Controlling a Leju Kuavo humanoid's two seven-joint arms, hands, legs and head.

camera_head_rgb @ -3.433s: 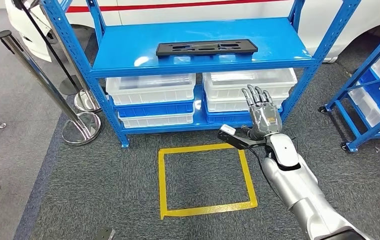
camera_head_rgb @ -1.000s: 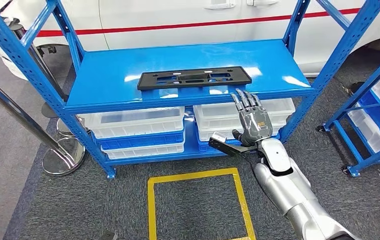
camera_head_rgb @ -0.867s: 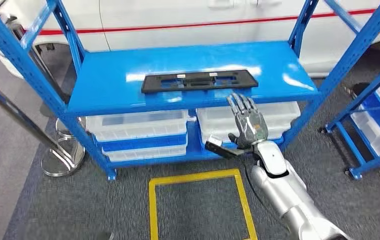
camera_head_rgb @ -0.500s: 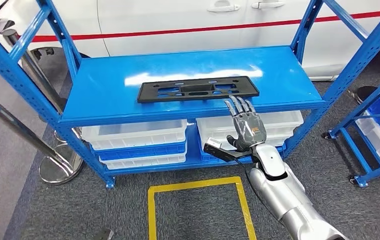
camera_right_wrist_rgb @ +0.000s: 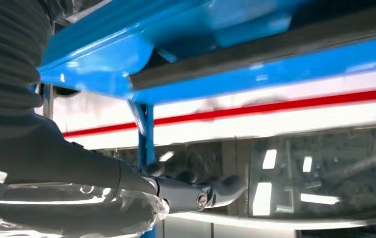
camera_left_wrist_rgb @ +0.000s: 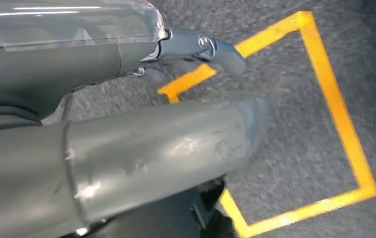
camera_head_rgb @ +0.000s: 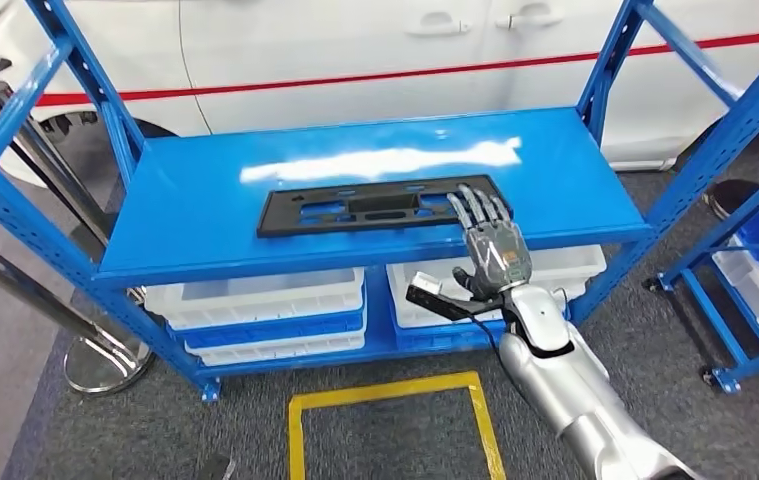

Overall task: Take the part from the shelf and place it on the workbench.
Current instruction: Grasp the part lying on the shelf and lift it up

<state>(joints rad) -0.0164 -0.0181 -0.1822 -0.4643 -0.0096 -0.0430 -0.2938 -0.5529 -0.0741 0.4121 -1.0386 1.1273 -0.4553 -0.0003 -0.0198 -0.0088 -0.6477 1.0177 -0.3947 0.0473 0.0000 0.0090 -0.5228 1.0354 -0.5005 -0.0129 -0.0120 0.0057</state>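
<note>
Blue steel shelving (camera_head_rgb: 205, 225) fills the head view, its upper deck carrying the part (camera_head_rgb: 375, 205), a flat black slotted plate lying lengthwise near the deck's front edge, its long side roughly parallel to that edge. Beneath the deck, the lower level holds translucent white bins (camera_head_rgb: 255, 300) stacked with blue trays between them, two stacks side by side; their contents cannot be made out. The right hand (camera_head_rgb: 490, 245) rises in front of the shelf with its palm turned away from the camera and its fingers (camera_head_rgb: 475, 205) straight and slightly spread, holding nothing; the fingertips overlap the right end of the part, though whether they touch it cannot be told. Bare blue deck lies behind the part and to both sides, bounded by the uprights at each corner. A white car body with a red stripe (camera_head_rgb: 375, 70) stands just behind the shelving. On the grey carpet in front, a yellow taped square (camera_head_rgb: 385, 420) marks the floor, and a second blue rack (camera_head_rgb: 755, 250) stands to the right. A chrome stanchion base (camera_head_rgb: 105, 360) rests near the left upright. The left hand (camera_left_wrist_rgb: 126, 148) hangs above the taped square in its wrist view, thumb and one finger visible; whether the fingers are apart cannot be told.
</note>
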